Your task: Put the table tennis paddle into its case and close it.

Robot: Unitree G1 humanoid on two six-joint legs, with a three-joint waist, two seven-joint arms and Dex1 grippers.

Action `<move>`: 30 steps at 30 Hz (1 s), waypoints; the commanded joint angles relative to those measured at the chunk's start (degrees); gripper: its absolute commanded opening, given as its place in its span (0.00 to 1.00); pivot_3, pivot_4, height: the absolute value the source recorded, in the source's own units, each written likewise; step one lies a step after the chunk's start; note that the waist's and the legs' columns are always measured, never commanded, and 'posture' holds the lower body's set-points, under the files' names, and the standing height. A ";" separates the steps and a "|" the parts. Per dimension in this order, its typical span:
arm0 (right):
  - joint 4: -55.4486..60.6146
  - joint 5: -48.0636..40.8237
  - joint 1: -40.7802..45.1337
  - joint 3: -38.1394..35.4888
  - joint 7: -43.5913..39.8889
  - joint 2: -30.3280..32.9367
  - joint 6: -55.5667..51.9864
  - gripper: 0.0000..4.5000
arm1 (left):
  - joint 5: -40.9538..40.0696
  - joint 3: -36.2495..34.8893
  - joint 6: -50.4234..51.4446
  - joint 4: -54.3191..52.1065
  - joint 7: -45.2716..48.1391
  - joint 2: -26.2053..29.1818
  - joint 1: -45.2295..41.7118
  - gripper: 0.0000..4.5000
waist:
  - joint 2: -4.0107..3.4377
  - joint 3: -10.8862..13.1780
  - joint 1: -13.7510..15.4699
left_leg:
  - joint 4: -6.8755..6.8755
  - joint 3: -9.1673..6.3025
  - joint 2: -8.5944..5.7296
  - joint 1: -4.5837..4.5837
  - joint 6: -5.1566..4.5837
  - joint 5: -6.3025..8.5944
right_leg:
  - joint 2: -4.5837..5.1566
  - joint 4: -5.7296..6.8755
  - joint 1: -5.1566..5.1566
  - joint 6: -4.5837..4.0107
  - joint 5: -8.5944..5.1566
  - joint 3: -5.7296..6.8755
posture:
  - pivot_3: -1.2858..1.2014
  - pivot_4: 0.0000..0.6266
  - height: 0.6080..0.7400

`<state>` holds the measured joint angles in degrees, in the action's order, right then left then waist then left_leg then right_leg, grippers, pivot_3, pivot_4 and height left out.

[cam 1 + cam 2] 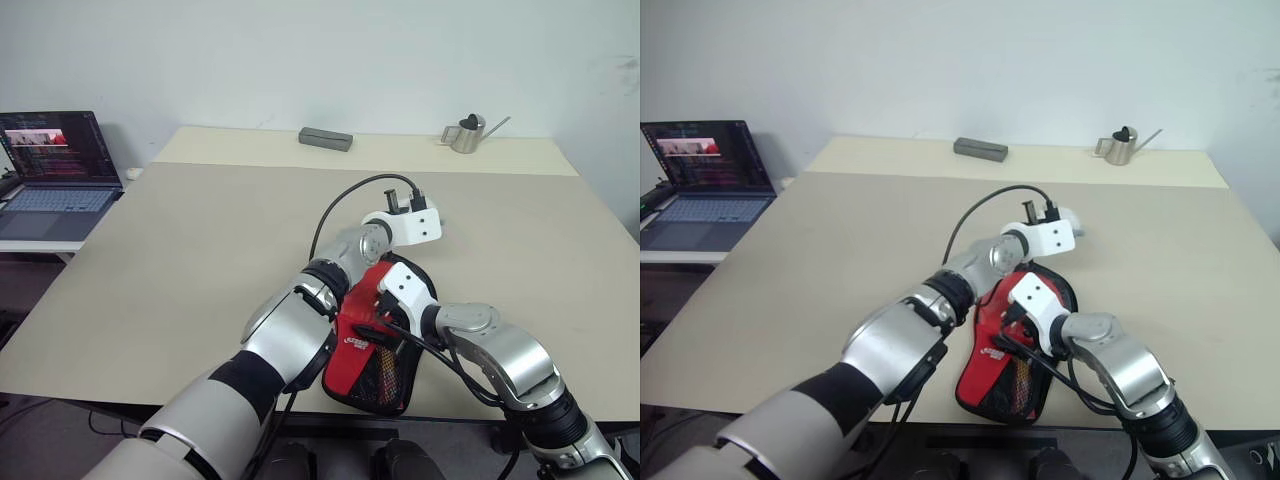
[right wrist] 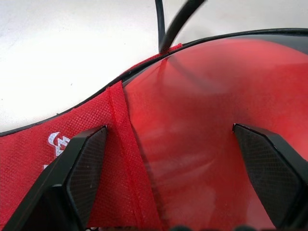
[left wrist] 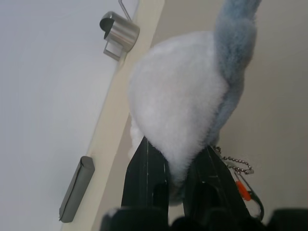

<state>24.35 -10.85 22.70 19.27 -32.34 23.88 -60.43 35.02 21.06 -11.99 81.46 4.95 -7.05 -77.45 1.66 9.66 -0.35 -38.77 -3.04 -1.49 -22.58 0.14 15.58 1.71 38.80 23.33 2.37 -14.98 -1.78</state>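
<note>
The left tool (image 3: 175,163) is pinching a fluffy grey-white fob (image 3: 185,96), its two black fingers pressed on the plush from either side, with a little bead chain (image 3: 233,163) dangling beside them. It holds that fob just beyond the far end of the case (image 1: 375,365), over bare surface (image 1: 200,250). My read: this is a pull fob tied to the case's zip, so the sound move is to keep hold of it and draw the zip along.

The case lies at the near edge of the surface, red panel up with its mesh pocket toward the robot. The table tennis paddle (image 2: 207,130) sits in it: the glossy red part is the case's own cover, with the paddle hidden inside. The case looks open yet.

The right tool (image 2: 168,168) hangs spread wide right over the case, one finger above the fabric panel, the other above the glossy red cover. I cannot tell whether the pads touch. To do this well, it should pin the case so it cannot slide while the zip is drawn shut.

Left arm reaches forward across the case, nearly level; right forearm angles down and inward, wrist bent over the case.
</note>
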 commanded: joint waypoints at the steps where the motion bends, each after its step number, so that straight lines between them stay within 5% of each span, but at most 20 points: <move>1: -2.49 -0.67 -1.67 3.62 0.04 -0.42 -2.54 1.00 | -0.12 0.46 -2.45 -2.31 0.46 -1.90 -2.72 0.02 | 0.00 0.00 -0.01 | 0.00 0.00 0.00 0.00 0.00 0.00 | 0.00 0.00 0.00 0.01 0.00 0.00 | 0.52 0.24 1.00; 14: -3.43 -0.31 -1.14 3.44 0.31 -0.90 -2.00 1.00 | -1.74 -0.38 -4.89 -2.52 7.91 -5.17 -0.66 0.02 | -0.01 -0.01 -0.30 | 0.01 0.05 0.02 0.05 0.00 0.00 | -0.02 0.03 -0.01 0.03 -0.02 -0.05 | 0.52 0.24 1.00; 21: -4.14 -0.21 -0.64 3.38 0.25 -1.11 -1.54 1.00 | -3.94 0.01 -7.40 -2.75 22.98 -6.38 4.39 0.02 | -0.04 -0.02 -0.60 | 0.01 0.06 0.03 0.11 0.00 0.00 | -0.02 0.05 -0.04 -0.01 0.00 -0.05 | 0.52 0.24 1.00; 27: -4.52 -0.13 -0.36 3.38 0.15 -1.20 -1.26 1.00 | -3.37 1.32 -7.74 -3.19 25.59 -6.34 6.05 0.02 | -0.07 -0.09 -0.83 | 0.01 0.03 0.02 0.18 -0.01 0.00 | -0.02 0.04 -0.14 0.09 -0.06 -0.04 | 0.52 0.24 1.00; 30: -4.80 -0.11 -0.14 3.28 -0.03 -1.10 -1.13 1.00 | -4.72 0.04 -7.69 -3.46 25.94 -6.24 5.37 0.24 | -0.07 -0.09 -1.02 | 0.01 0.02 0.03 0.18 -0.01 0.00 | -0.02 0.04 -0.14 0.10 -0.06 -0.04 | 0.52 0.24 1.00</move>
<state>22.90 -10.74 23.43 19.51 -32.22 22.88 -60.26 31.23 20.94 -18.03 79.42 29.44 -8.87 -72.30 1.59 9.57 -1.38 -38.76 -3.02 -1.46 -22.40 0.13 15.59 1.69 38.84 23.19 2.47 -15.04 -1.82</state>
